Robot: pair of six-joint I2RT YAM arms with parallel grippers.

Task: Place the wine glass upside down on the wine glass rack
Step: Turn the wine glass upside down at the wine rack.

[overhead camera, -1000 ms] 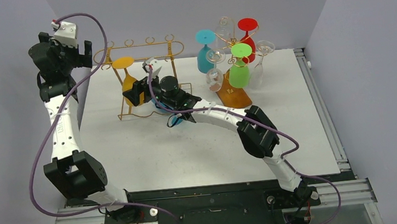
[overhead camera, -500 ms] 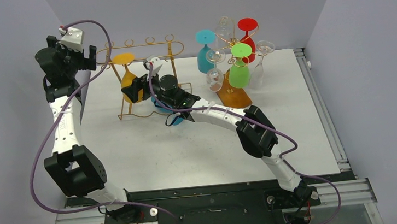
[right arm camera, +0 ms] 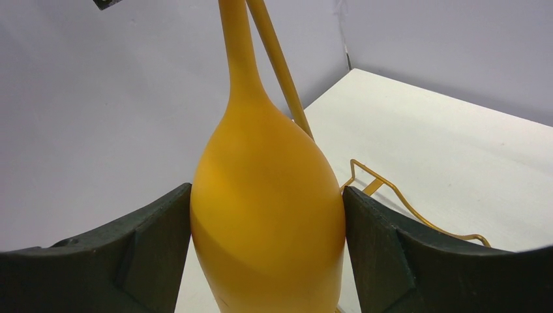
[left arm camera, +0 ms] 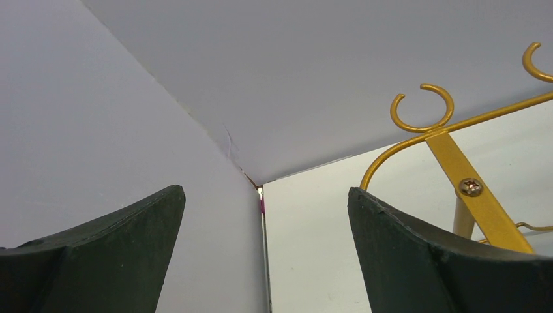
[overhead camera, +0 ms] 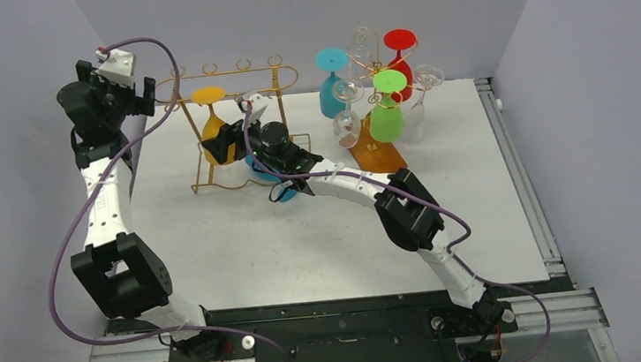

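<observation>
Glass (right arm camera: 267, 222) inverted, clamped in right tool (right arm camera: 267, 195)

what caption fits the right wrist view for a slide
Right gripper clasps the bowl of an upside-down orange wine glass by the gold rack

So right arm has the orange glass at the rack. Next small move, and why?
Probably make sure the orange glass is seated in the gold rack before releasing. The right gripper clamps its inverted bowl; its foot sits at the front rail, but whether it is seated isn't clear. The left gripper is open, holding nothing.
</observation>
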